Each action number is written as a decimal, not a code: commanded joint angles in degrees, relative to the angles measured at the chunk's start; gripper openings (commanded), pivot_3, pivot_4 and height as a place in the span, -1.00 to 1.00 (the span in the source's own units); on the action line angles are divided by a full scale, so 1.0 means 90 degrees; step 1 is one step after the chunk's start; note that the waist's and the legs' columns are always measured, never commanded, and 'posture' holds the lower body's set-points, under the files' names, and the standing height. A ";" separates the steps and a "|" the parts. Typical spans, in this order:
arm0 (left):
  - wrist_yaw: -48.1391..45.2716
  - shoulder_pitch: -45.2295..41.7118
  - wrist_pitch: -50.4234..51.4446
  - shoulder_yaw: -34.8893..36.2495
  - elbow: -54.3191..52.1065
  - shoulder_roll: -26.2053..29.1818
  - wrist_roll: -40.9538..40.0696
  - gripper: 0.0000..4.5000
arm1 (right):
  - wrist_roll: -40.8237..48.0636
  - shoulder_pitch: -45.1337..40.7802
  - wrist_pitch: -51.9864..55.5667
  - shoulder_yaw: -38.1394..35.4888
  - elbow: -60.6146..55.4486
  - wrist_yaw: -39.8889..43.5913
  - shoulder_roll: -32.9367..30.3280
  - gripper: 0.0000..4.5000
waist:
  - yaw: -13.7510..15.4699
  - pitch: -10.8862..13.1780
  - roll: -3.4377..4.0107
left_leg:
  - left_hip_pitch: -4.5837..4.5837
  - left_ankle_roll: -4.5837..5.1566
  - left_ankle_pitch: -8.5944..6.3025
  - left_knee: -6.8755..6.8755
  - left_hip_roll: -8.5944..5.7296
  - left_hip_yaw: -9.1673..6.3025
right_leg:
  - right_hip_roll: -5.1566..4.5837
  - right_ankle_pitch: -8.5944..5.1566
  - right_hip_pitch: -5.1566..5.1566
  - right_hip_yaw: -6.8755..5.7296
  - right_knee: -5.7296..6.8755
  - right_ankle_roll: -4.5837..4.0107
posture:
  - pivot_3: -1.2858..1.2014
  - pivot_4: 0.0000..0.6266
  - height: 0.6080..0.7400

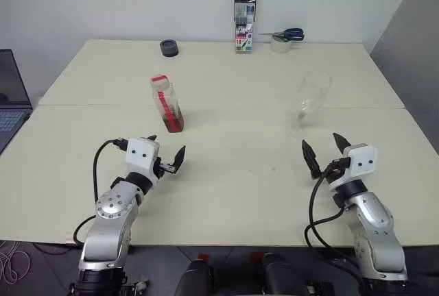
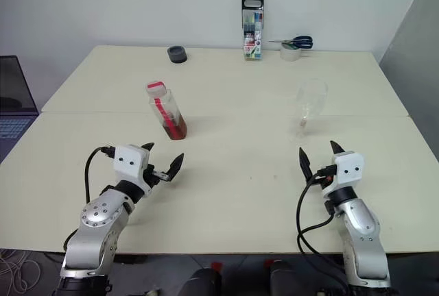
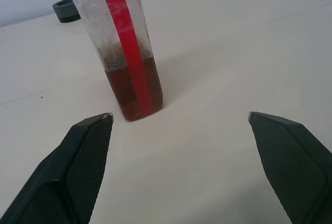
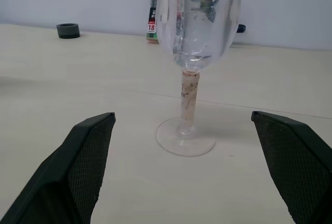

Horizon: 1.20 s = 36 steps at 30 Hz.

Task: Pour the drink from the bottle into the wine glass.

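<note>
The left end effector (image 1: pixel 167 153) hovers low over the cream worktop (image 1: pixel 233 179) with its two black fingers spread wide and nothing between them. Just beyond it stands the bottle (image 1: pixel 167 103), upright, red-capped, with a red label strip down its side; the reddish-brown drink (image 3: pixel 132 92) fills only its lower part. The right end effector (image 1: pixel 324 147) is likewise spread wide and empty, pointing toward the wine glass (image 1: pixel 309 101), which stands upright on its round foot a little way ahead, well apart from the bottle. At the far edge sit a dark round object (image 1: pixel 169 48), a marker pack (image 1: pixel 244 22) and blue-handled scissors (image 1: pixel 285 35) resting on a tape roll (image 1: pixel 280 45).
</note>
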 commanded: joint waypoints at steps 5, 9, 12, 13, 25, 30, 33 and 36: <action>0.0148 -0.0150 -0.0151 0.0023 -0.0096 -0.0017 0.0156 0.99 | 0.0009 -0.0256 -0.0160 -0.0066 -0.0039 0.0003 -0.0088 1.00 | 0.0002 0.0000 0.0000 | 0.0000 0.0000 0.0000 0.0000 0.0000 -0.0002 | 0.0000 0.0000 0.0000 -0.0002 0.0000 0.0000 | 0.03 -0.52 1.00; 0.0326 -0.0117 -0.0083 -0.0018 -0.0167 -0.0186 0.0178 0.99 | -0.0002 -0.0383 -0.0196 -0.0083 0.0076 -0.0016 -0.0106 1.00 | 0.0002 0.0000 0.0000 | 0.0000 0.0000 0.0000 0.0000 -0.0001 0.0001 | 0.0000 0.0000 0.0000 0.0000 0.0000 0.0000 | 0.03 -0.52 1.00; 0.0388 -0.0115 -0.0064 -0.0065 -0.0213 -0.0245 0.0222 0.99 | -0.0023 -0.0470 -0.0224 -0.0075 0.0150 -0.0023 -0.0110 1.00 | 0.0001 0.0000 0.0000 | -0.0001 0.0000 0.0000 0.0000 0.0000 -0.0001 | -0.0001 0.0000 0.0000 -0.0001 0.0000 0.0000 | 0.03 -0.52 1.00; 0.0410 -0.0123 -0.0096 -0.0081 -0.0203 -0.0266 0.0244 0.99 | -0.0041 -0.0492 -0.0243 -0.0066 0.0172 -0.0008 -0.0127 1.00 | 0.0001 0.0000 0.0000 | -0.0001 0.0000 0.0000 0.0000 0.0000 -0.0001 | -0.0001 0.0000 0.0000 -0.0001 0.0000 0.0000 | 0.03 -0.52 1.00; 0.0379 -0.0248 -0.0571 0.0101 -0.0032 -0.0374 0.0149 0.99 | -0.0056 -0.0444 -0.0230 0.0103 0.0063 0.0282 -0.0226 1.00 | 0.0002 0.0000 0.0000 | -0.0001 -0.0001 0.0000 0.0001 -0.0001 0.0000 | 0.0000 0.0000 0.0000 -0.0001 0.0000 0.0000 | 0.03 -0.52 1.00; 0.0428 -0.0324 -0.0508 0.0179 0.0032 -0.0361 0.0132 0.99 | -0.0096 -0.0463 -0.0206 0.0237 0.0070 0.0430 -0.0282 1.00 | 0.0002 0.0000 0.0000 | -0.0001 0.0000 0.0000 0.0001 -0.0001 0.0000 | -0.0001 0.0000 0.0000 -0.0001 0.0000 0.0000 | 0.03 -0.52 1.00; 0.0465 -0.0435 -0.0432 0.0194 0.0100 -0.0352 0.0137 0.99 | -0.0032 -0.0572 -0.0091 0.0343 0.0010 0.0535 -0.0319 1.00 | 0.0002 0.0000 0.0000 | -0.0001 0.0000 0.0000 0.0001 -0.0001 -0.0001 | 0.0000 0.0000 0.0000 -0.0002 0.0000 0.0000 | 0.03 -0.52 1.00; 0.0622 -0.0550 -0.0327 0.0214 0.0173 -0.0375 0.0227 0.99 | 0.0285 -0.0607 0.0293 0.0481 -0.0293 0.0836 -0.0425 1.00 | 0.0002 0.0000 0.0000 | -0.0001 -0.0001 0.0000 0.0002 -0.0001 -0.0002 | 0.0000 0.0000 0.0000 -0.0003 0.0001 0.0000 | 0.03 -0.52 1.00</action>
